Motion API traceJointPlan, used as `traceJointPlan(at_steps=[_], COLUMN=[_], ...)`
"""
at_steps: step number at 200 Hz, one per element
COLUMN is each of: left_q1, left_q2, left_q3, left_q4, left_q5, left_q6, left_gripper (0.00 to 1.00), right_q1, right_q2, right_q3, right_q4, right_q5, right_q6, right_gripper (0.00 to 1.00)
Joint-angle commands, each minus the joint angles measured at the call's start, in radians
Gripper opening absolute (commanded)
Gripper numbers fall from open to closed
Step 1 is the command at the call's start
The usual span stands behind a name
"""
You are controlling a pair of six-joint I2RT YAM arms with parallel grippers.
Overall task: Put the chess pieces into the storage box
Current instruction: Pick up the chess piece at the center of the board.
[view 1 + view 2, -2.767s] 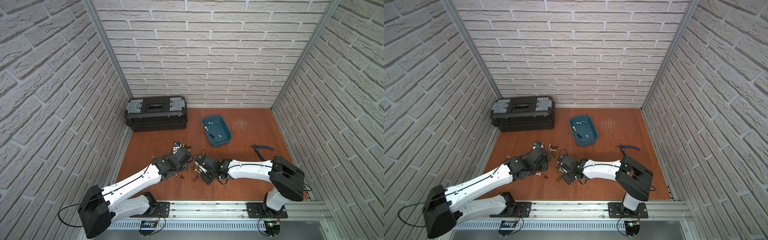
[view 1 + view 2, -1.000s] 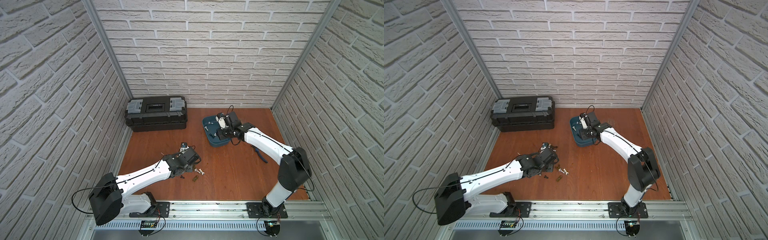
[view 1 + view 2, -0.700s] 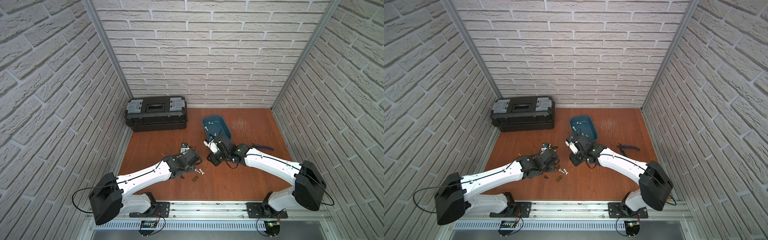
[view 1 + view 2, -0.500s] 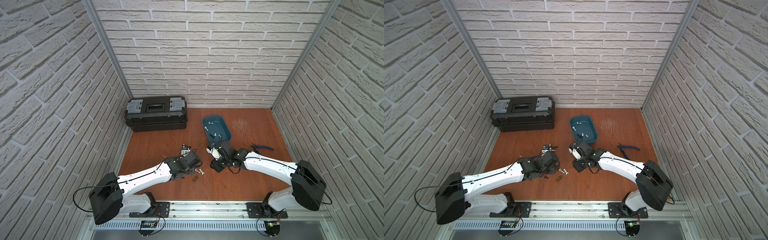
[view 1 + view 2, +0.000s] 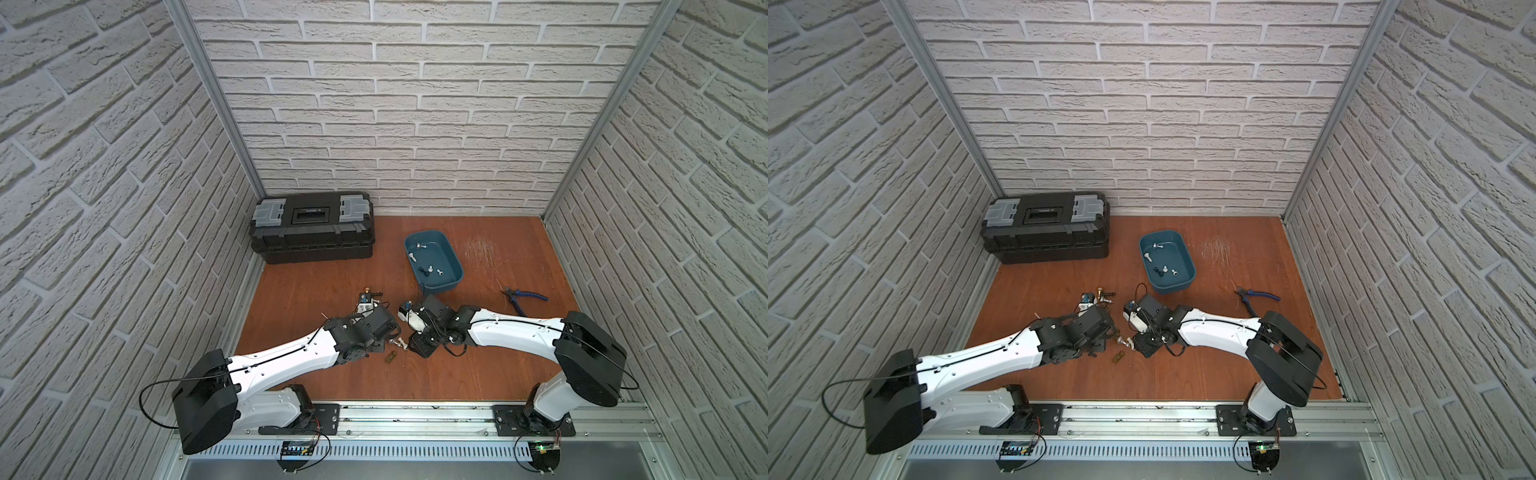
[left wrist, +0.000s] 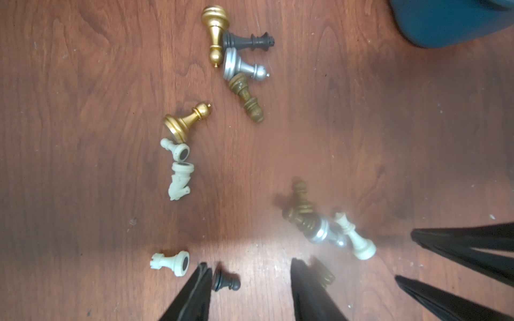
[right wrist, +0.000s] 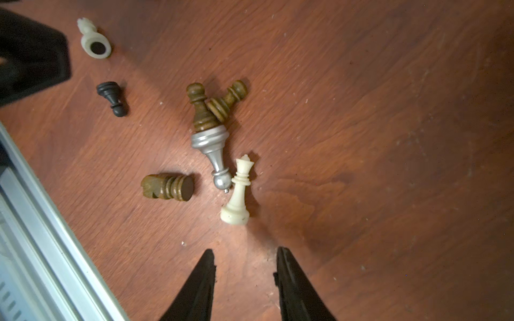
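Left gripper (image 6: 250, 286) gapes empty, a black pawn (image 6: 225, 281) just inside one finger. Wrist views show chess pieces (image 6: 240, 66) that the arms hide from above. Right gripper (image 7: 244, 266), parted and empty, faces a white queen (image 7: 239, 191). Only the top views look inside the storage box (image 5: 441, 286).

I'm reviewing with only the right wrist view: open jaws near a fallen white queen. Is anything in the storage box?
Observer: Yes, a top view shows about five small pieces inside the storage box.
Operator: And the left gripper?
Observer: The left gripper is open, low over the table, with a black pawn lying between its jaws.
Operator: More pieces outside my frame?
Observer: Yes, the left wrist view shows a gold piece lying against a black piece.
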Motion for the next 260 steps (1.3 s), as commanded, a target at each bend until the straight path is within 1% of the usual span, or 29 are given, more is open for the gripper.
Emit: traceJointPlan(at_steps=[1, 31, 78, 129, 179, 225, 260], left_q1=[0.0, 0.0, -0.002, -0.002, -0.002, -0.001, 0.0], left_q2=[-0.013, -0.004, 0.017, 0.03, 0.03, 0.05, 0.055], left_q3=[-0.008, -0.013, -0.002, -0.001, 0.006, 0.028, 0.036], left_q4=[-0.022, -0.011, -0.011, -0.011, -0.015, -0.009, 0.023], left_q5=[-0.025, -0.024, -0.025, -0.025, -0.033, -0.039, -0.064], left_q6=[0.002, -0.003, 0.012, 0.014, 0.028, 0.061, 0.108], left_gripper=[0.51, 0.52, 0.52, 0.51, 0.52, 0.52, 0.51], right_q1=[0.025, 0.043, 0.055, 0.055, 0.055, 0.053, 0.027], right_q2=[0.033, 0.082, 0.116, 0.145, 0.096, 0.02, -0.081], right_q3=[0.036, 0.06, 0.09, 0.094, 0.084, 0.082, 0.09], right_q4=[0.028, 0.023, 0.004, -0.01, -0.029, -0.016, -0.019], right_q5=[0.024, 0.047, 0.085, 0.091, 0.112, 0.121, 0.155], right_q6=[0.003, 0.002, -0.005, 0.002, 0.002, 0.012, 0.004], right_gripper=[0.41, 0.41, 0.39, 0.27, 0.18, 0.15, 0.14])
